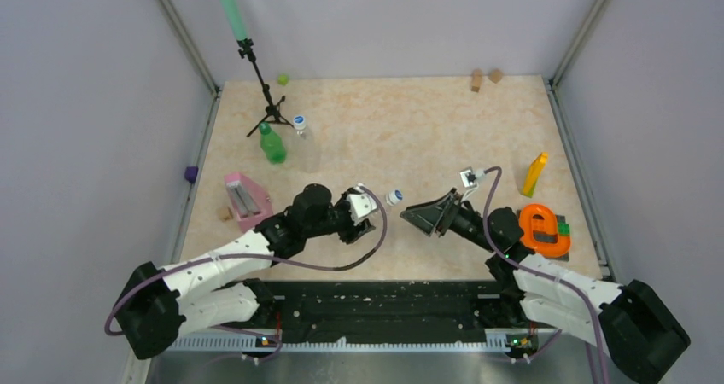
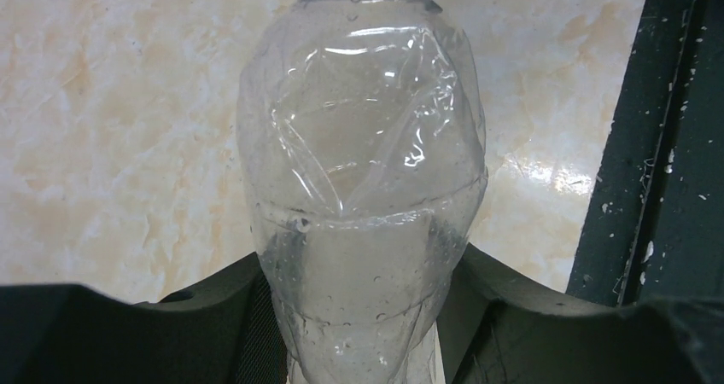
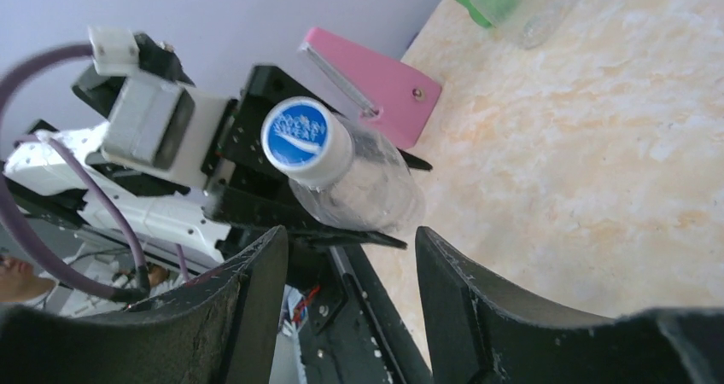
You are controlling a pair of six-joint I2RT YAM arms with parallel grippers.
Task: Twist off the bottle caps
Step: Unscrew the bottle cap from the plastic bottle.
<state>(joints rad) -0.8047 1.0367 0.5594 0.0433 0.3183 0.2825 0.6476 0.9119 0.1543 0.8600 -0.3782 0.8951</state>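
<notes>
My left gripper (image 1: 365, 211) is shut on a clear bottle (image 2: 363, 179) and holds it sideways above the table, its blue cap (image 1: 394, 197) pointing right. The right wrist view shows that cap (image 3: 296, 135) still on the bottle's neck (image 3: 363, 183). My right gripper (image 1: 418, 216) is open and empty, a little right of the cap, its fingers (image 3: 478, 299) below it in the right wrist view. A translucent green bottle (image 1: 272, 143) with a dark green cap and a second clear bottle (image 1: 304, 143) with a blue cap (image 1: 300, 121) stand at the back left.
A pink block (image 1: 246, 200) lies left of my left arm. A black tripod (image 1: 266, 102) stands at the back left by a lime-green lump (image 1: 283, 79). A yellow block (image 1: 534, 174) and an orange tape holder (image 1: 543, 229) are at the right. Two brown blocks (image 1: 484, 78) sit at the far edge.
</notes>
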